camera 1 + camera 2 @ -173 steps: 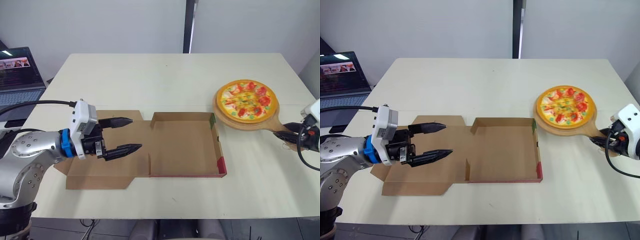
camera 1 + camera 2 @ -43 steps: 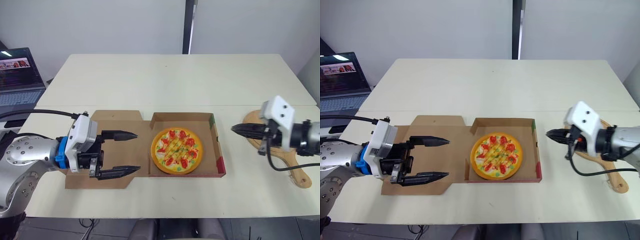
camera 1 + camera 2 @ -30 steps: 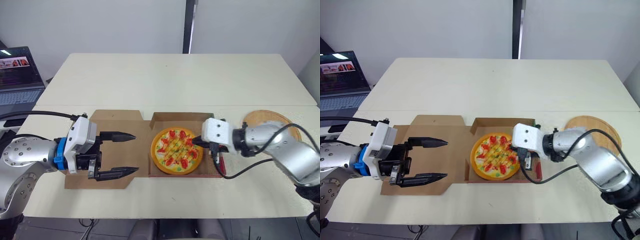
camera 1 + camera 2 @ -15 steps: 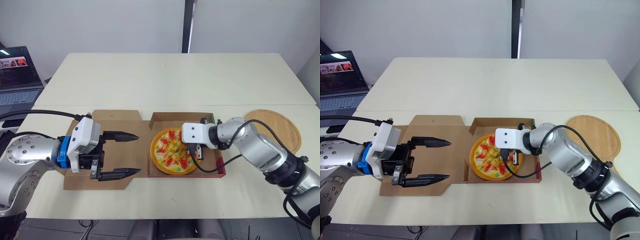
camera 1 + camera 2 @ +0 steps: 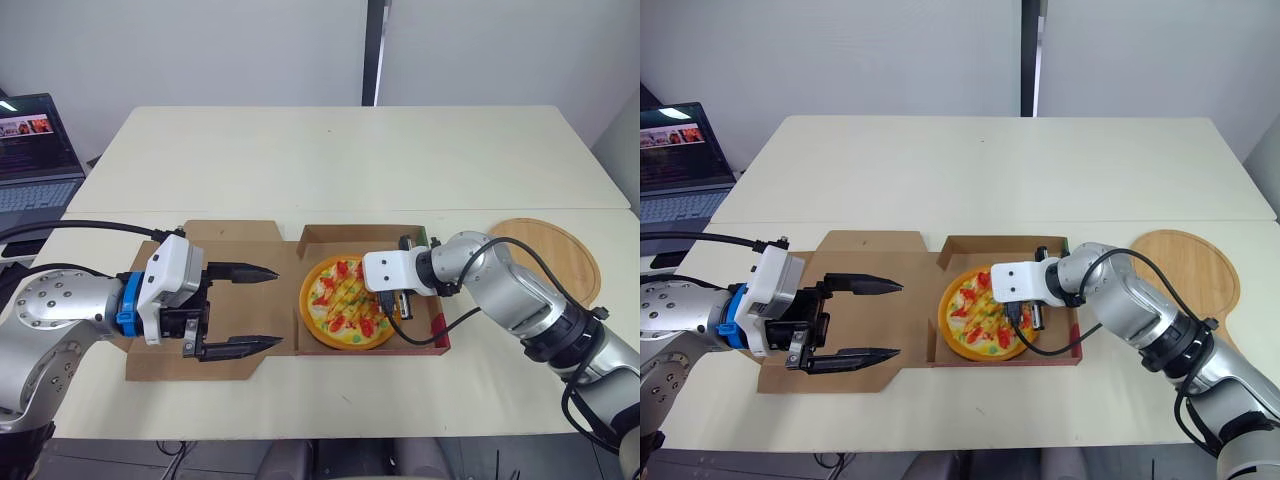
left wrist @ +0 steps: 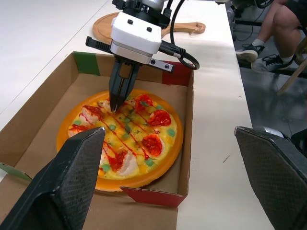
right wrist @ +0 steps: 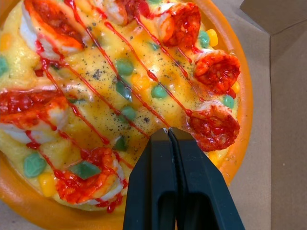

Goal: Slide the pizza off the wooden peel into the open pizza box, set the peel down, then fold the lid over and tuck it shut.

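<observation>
The pizza, orange-rimmed with red toppings, lies in the tray of the brown cardboard box. The lid lies flat, open to the left of the tray. My right gripper is shut, its tips resting on the pizza's right side. My left gripper hovers open over the flat lid, its fingers pointing toward the tray and holding nothing. The round wooden peel lies bare on the table to the right of the box, partly hidden behind my right arm.
A laptop stands open beyond the table's far left edge. A seated person's legs show past the table's right end in the left wrist view. The back half of the pale table is bare.
The pizza has gone from the peel into the box, and the peel now lies on the table at right. My right gripper has come in onto the pizza. The left gripper has barely moved.
</observation>
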Robot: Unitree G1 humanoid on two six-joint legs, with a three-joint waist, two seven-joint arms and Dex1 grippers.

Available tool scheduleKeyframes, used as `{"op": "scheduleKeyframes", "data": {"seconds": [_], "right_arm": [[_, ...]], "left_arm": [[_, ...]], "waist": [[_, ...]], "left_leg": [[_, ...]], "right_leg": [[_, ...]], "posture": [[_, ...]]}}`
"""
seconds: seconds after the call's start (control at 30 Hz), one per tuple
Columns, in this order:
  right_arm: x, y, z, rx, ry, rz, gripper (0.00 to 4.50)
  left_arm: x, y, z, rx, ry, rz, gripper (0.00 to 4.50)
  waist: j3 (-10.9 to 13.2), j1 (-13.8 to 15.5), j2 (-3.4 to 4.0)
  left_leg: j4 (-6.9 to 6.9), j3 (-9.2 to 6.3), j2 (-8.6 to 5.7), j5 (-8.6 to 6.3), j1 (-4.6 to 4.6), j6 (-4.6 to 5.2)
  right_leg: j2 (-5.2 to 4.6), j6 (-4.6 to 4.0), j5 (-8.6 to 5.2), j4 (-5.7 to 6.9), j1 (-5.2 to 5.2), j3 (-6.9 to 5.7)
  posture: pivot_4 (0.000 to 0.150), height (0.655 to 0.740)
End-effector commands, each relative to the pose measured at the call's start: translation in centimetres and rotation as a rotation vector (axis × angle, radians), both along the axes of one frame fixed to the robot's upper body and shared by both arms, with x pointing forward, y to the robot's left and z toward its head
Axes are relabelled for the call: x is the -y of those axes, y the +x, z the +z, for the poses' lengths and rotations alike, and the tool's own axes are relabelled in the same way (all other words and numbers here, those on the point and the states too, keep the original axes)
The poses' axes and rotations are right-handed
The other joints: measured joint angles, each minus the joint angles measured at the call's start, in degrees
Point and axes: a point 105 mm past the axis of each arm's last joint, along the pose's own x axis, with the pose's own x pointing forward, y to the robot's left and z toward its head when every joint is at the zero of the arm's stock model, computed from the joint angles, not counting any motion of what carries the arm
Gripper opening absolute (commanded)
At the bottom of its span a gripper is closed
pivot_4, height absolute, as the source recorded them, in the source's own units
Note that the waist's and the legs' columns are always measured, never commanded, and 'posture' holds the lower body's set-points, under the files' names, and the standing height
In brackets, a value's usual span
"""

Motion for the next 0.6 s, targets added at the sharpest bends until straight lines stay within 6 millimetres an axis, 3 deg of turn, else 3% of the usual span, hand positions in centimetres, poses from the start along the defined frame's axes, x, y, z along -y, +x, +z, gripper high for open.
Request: {"op": "scheduleKeyframes", "data": {"seconds": [0.03, 0.6], "right_arm": [[0.7, 0.9, 1.1, 0.056, -0.016, -0.025, 0.05], [1.9, 2.4, 1.8, 0.101, -0.031, -0.073, 0.05]], "left_arm": [[0.5, -0.2, 0.4, 0.028, -0.003, -0.021, 4.50], [0.5, -0.2, 0.3, 0.031, -0.007, -0.018, 4.50]], "waist": [[0.0, 0.0, 0.00], [0.0, -0.1, 0.00]], "left_leg": [[0.00, 0.00, 0.00, 0.00, 0.00, 0.00], [0.00, 0.00, 0.00, 0.00, 0.00, 0.00]], "right_leg": [[0.00, 0.00, 0.00, 0.00, 0.00, 0.00], [0.00, 0.00, 0.00, 0.01, 0.01, 0.00]], "posture": [[0.150, 0.7400], [0.150, 0.7400]]}}
